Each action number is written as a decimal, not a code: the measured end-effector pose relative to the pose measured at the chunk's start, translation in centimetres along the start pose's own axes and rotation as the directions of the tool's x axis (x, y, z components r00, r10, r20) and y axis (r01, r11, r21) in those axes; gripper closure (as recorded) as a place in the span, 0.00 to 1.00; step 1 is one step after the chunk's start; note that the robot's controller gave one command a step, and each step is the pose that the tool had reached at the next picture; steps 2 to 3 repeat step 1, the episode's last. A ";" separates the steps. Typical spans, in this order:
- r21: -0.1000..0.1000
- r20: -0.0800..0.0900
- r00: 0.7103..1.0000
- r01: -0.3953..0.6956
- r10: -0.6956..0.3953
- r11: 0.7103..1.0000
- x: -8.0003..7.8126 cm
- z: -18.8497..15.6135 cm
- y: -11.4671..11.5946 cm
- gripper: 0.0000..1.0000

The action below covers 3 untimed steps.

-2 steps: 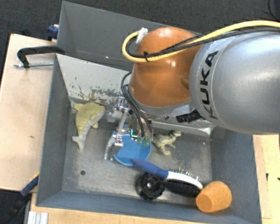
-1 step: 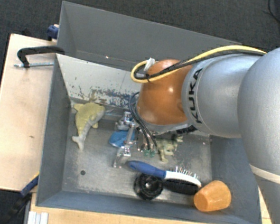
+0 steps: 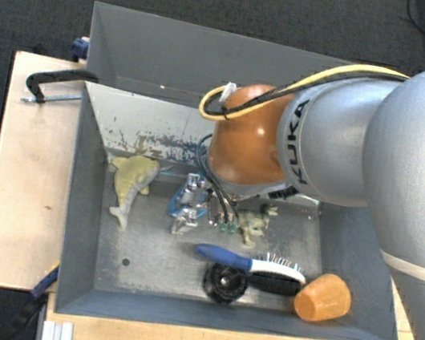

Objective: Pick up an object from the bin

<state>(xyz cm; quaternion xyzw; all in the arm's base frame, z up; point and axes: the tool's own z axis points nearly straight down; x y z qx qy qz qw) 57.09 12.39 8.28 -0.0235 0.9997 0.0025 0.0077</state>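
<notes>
My gripper [image 3: 189, 203] hangs low over the middle of the bin floor, under the orange wrist cover. A pale yellow-green toy shark [image 3: 132, 179] lies to its left, nose toward the back wall. Just right of the gripper sits a small green toy figure [image 3: 252, 226], partly hidden by the wrist. A brush with a blue handle and white bristles [image 3: 254, 264] lies in front of the gripper, next to a black round thing [image 3: 225, 283].
An orange rounded object [image 3: 323, 299] rests at the front right corner. The arm and its orange cover hide the back right part of the bin. Bare floor shows at the front left.
</notes>
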 end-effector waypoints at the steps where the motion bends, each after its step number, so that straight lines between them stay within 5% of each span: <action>1: 0.002 -0.001 0.999 0.054 -0.054 0.999 1.3 -13.3 -0.5 1.00; 3: 0.002 -0.001 0.999 0.054 -0.054 0.999 1.3 -13.3 -0.5 1.00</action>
